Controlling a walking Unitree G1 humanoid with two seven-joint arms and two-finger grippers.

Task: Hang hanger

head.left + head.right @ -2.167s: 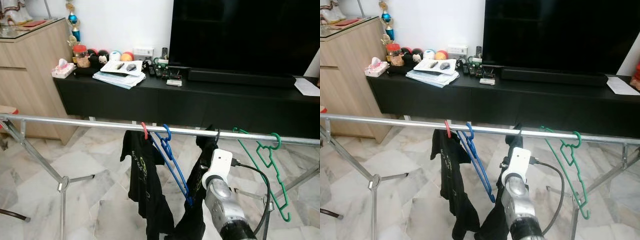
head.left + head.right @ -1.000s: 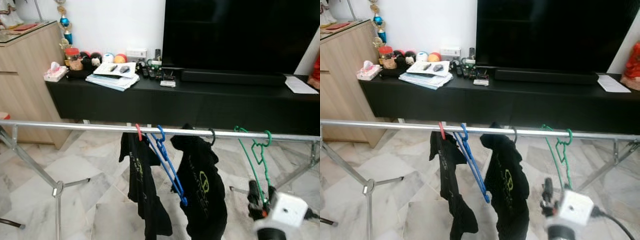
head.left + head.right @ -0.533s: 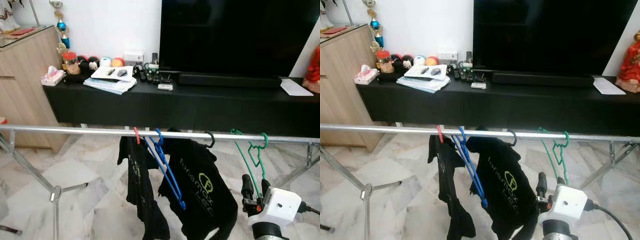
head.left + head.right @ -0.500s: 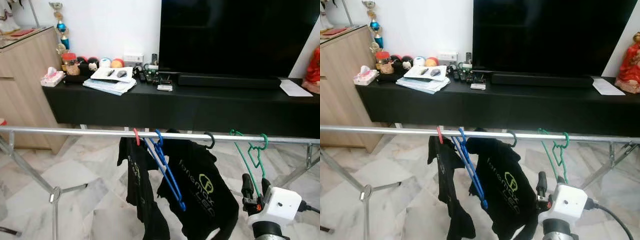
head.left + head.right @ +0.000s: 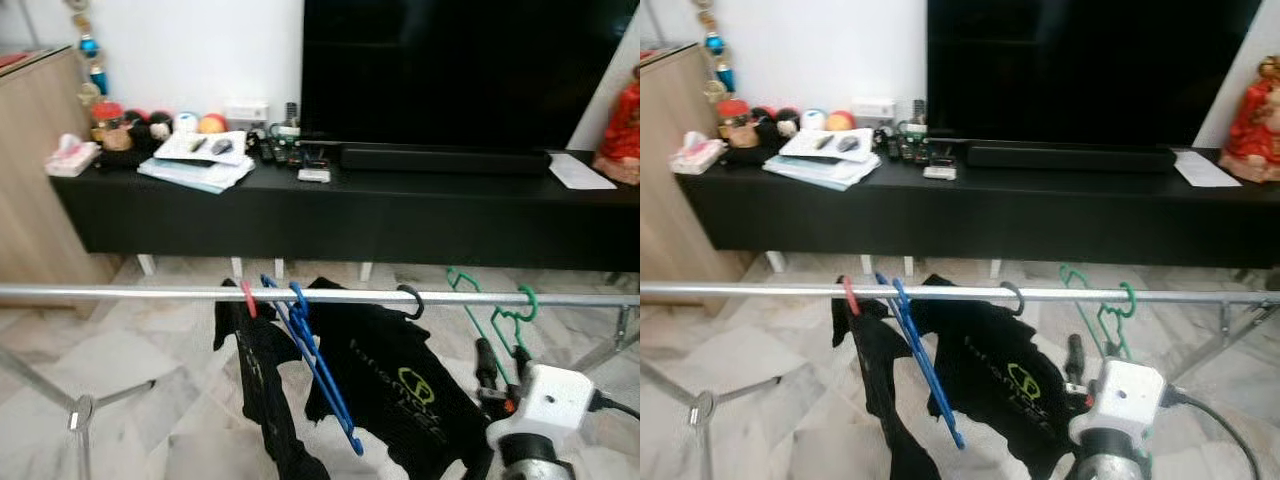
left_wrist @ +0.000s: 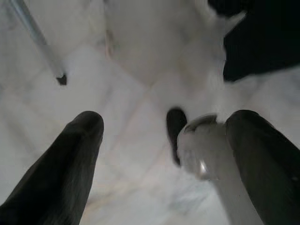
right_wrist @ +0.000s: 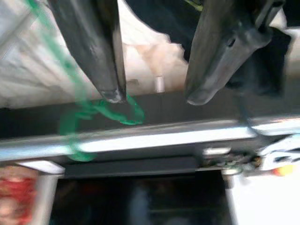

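Note:
A metal rail [image 5: 120,294] crosses in front of me. On it hang a red-hooked hanger [image 5: 247,298] with a dark garment, an empty blue hanger [image 5: 322,375], a black-hooked hanger [image 5: 410,300] carrying a black t-shirt [image 5: 400,385] with a green logo, and an empty green hanger [image 5: 495,318]. My right gripper [image 5: 502,352] is open and empty, just below the rail beside the green hanger; in its wrist view the fingers [image 7: 110,70] point up at a green hook [image 7: 117,112] on the rail. My left gripper [image 6: 164,126] hangs open over the floor.
Behind the rack stands a long black TV console [image 5: 400,215] with a large TV [image 5: 450,70] and clutter [image 5: 200,160]. A wooden cabinet [image 5: 30,190] is at the left, a red figurine [image 5: 1250,105] at the right. Rack legs [image 5: 80,415] stand on the marble floor.
My right gripper has let go of the black-hooked hanger and drawn back up and to the right; the t-shirt now hangs free on the rail. The camera view has shifted.

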